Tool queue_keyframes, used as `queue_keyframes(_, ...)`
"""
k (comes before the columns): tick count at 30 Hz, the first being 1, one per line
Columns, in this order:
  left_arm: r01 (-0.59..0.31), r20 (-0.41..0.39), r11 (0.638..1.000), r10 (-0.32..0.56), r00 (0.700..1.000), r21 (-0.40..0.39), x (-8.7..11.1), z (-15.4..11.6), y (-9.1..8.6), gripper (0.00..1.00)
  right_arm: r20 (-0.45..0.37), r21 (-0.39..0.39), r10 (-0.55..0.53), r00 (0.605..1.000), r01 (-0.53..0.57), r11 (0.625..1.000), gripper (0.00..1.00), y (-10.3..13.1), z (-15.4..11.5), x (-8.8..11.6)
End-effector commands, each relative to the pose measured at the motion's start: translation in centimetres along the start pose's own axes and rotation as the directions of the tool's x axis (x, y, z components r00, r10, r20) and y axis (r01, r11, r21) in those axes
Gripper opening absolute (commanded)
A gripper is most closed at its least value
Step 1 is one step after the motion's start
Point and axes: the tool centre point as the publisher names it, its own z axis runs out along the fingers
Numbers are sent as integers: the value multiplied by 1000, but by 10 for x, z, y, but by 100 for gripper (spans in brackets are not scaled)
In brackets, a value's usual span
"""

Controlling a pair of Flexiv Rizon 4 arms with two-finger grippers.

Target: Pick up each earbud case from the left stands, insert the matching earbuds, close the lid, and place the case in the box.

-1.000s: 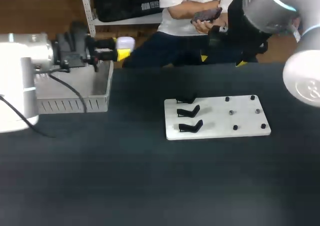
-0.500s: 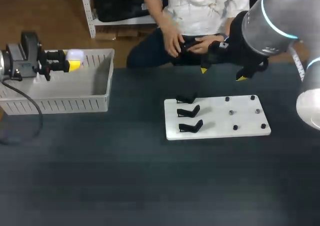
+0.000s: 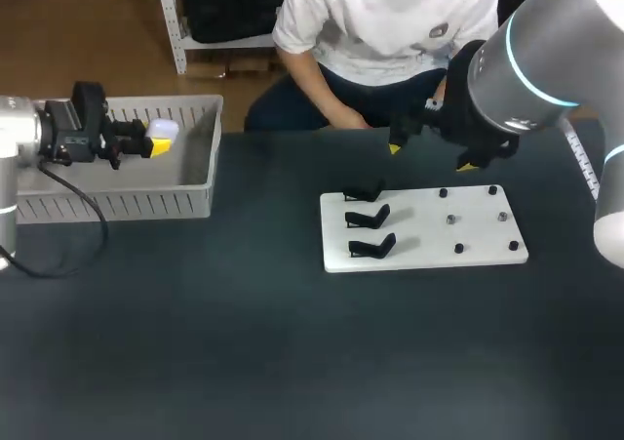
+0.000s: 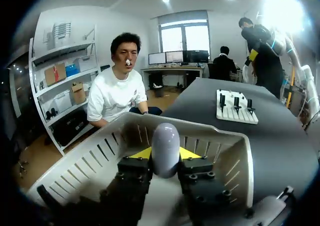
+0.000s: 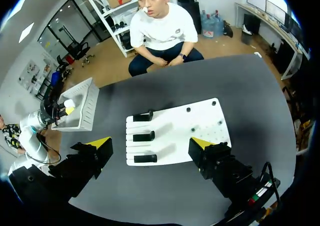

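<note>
Left gripper [image 4: 165,155] had swung down over the box [image 3: 185,202], clamped on the white earbud case [image 4: 165,145], release looking imminent; right gripper [image 5: 151,145] hung open by the stands [image 3: 369,217].

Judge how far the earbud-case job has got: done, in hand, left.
Done: all three stands look empty. In hand: the left jaws are shut on a closed white case over the box. Left: release it there. No other cases can be seen inside.

Left gripper [image 3: 154,143]: upper left, held level, clamped on white earbud case [image 4: 165,146]. Right gripper [image 3: 432,157]: upper right, fingers wide apart.
</note>
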Motion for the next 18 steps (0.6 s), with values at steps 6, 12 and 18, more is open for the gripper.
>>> queue_keyframes(6,37,51,995,-42,998,97,1,12,-2,100,66,-32,0,998,2,999,100,3,-1,6)
queue_keyframes(12,28,29,992,-32,999,123,-20,0,-34,100,88,-78,-19,996,26,997,100,-3,-5,8)
queue_keyframes(18,49,-18,992,-47,999,120,-40,-3,-72,100,88,-130,-64,994,76,989,100,-12,-3,11)
